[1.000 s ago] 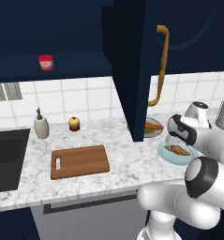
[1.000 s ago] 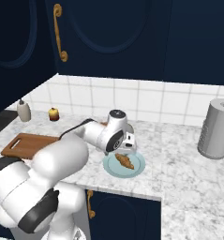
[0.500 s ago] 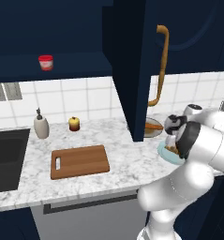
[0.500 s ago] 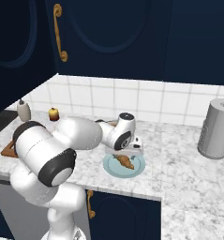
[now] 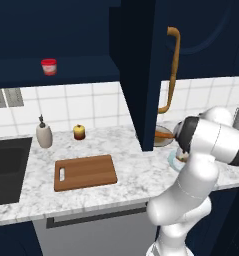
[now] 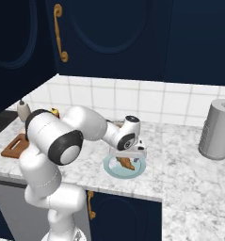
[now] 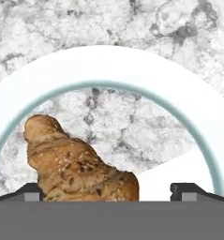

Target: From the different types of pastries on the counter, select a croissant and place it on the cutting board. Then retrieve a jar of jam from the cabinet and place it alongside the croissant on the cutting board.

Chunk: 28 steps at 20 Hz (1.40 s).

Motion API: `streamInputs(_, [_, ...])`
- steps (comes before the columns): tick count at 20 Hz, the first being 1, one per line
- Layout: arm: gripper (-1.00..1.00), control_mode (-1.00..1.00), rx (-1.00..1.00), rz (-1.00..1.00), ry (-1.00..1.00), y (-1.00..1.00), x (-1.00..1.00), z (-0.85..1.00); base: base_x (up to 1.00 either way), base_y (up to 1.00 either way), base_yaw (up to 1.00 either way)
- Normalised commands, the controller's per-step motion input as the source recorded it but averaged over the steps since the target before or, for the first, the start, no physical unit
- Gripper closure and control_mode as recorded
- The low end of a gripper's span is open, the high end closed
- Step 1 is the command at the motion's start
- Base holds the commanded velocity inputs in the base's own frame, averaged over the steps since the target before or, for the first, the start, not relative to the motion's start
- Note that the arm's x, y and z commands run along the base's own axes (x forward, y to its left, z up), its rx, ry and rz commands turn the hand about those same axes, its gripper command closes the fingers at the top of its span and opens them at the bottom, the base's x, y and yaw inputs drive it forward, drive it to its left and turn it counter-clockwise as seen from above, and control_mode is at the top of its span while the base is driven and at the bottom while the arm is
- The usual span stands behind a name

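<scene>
Hand (image 7: 106, 190) open, fingers astride croissant (image 7: 76, 166) on plate (image 7: 188, 122)

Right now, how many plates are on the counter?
2: a plate with the croissant under the gripper, and another plate behind it, mostly hidden by the cabinet door.

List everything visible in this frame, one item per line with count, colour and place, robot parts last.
croissant: 1, golden-brown, on the plate under the gripper
plate: 1, pale with blue-green ring, on the counter right of the cabinet door
orange pastry: 1, orange, on a second dish behind the open door
cutting board: 1, brown wood, bare, on the counter beside the sink
jar of jam: 1, red, on the cabinet shelf
cabinet: 1, navy, door open, brass handle
counter: 1, white-grey marble
sink: 1, black, left end
soap bottle: 1, beige, by the wall
apple-like thing: 1, yellow-red, by the wall
canister: 1, grey, right
gripper: 1, dark tips, open, straddling the croissant
</scene>
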Motion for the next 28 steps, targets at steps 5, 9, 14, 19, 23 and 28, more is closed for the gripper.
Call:
streamInputs(5, [1.00,-1.00,-0.04,0.01,0.03,0.03,-0.01,-0.13,0.00,0.00,0.00])
streamInputs(9, [1.00,-1.00,0.00,0.00,-0.09,0.07,-0.21,0.00,0.00,0.00,0.00])
streamInputs(14, [1.00,-1.00,-0.01,0.04,-0.19,0.63,-0.55,0.44,0.00,0.00,0.00])
streamInputs(19, [1.00,-1.00,-0.04,0.11,-0.08,1.00,-0.36,0.56,0.00,0.00,0.00])
streamInputs(23, [1.00,-1.00,-0.02,0.14,0.00,1.00,-0.09,0.31,0.00,0.00,0.00])
streamInputs(28, [1.00,-1.00,0.02,0.34,0.00,0.87,-0.01,0.00,0.00,0.00,0.00])
